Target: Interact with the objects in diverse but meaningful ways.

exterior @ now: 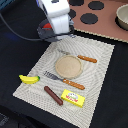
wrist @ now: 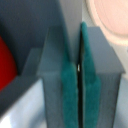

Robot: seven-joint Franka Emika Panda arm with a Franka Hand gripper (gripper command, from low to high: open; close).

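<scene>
Exterior view shows the white robot arm with its gripper [exterior: 56, 31] low at the far corner of a pale striped placemat [exterior: 102, 65] lying on a dark surface [exterior: 15, 107]. Something red and grey shows at the gripper there, the grey probably a pan held in it, but the arm hides too much to be sure. On the placemat lie a round tan plate [exterior: 68, 66], a wooden-handled knife [exterior: 79, 57] beyond it, a wooden-handled fork [exterior: 64, 80] on its near side, a small yellow banana [exterior: 29, 79] at the view's left edge of the mat, a brown sausage [exterior: 53, 95] and a yellow rectangular packet [exterior: 73, 97] just beside each other near the front. A cream pot [exterior: 123, 17] stands on the pinkish toy stove top [exterior: 102, 25] at the view's upper right.

Wrist view shows the teal finger pads [wrist: 68, 85] nearly closed with only a dark seam between them, most likely pinching something thin. A red rounded shape [wrist: 6, 67] sits off to one side.

These toys look light and stiff, likely smooth plastic, so they may slide or roll if nudged. The sausage and banana are best taken across their narrow middles; the packet across its short sides, since it lies flat.
</scene>
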